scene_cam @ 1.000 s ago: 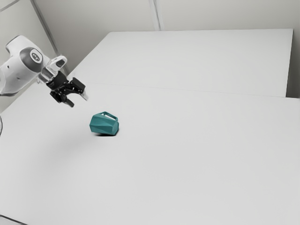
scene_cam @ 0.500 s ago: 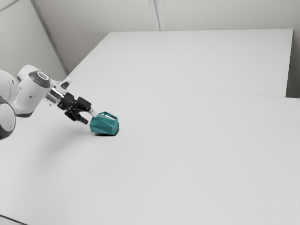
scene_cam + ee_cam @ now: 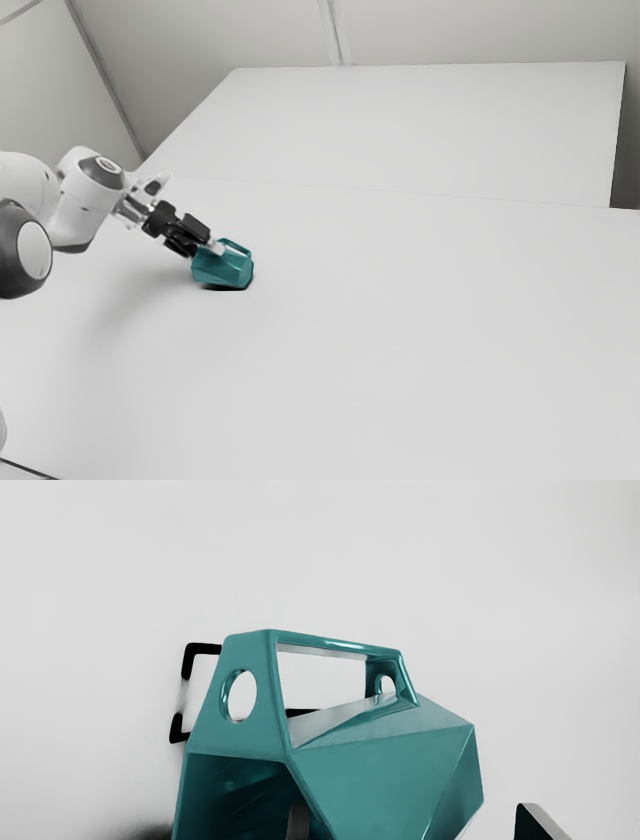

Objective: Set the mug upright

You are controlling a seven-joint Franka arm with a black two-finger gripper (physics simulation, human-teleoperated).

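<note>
We look across a broad white table [image 3: 430,340], crossed by a thin seam [image 3: 400,192], to a pale grey wall [image 3: 480,30] beyond its far edge, with a dark slanting line [image 3: 106,80] toward the exterior view's left.

The bench [image 3: 420,330] is viewed from the side of the arm [image 3: 86,208], from above, with the camera slanted down and set well back. The wrist view is taken from the arm itself, aimed closely at the mug [image 3: 370,775]. Mug and surrounding bench are shared.
</note>
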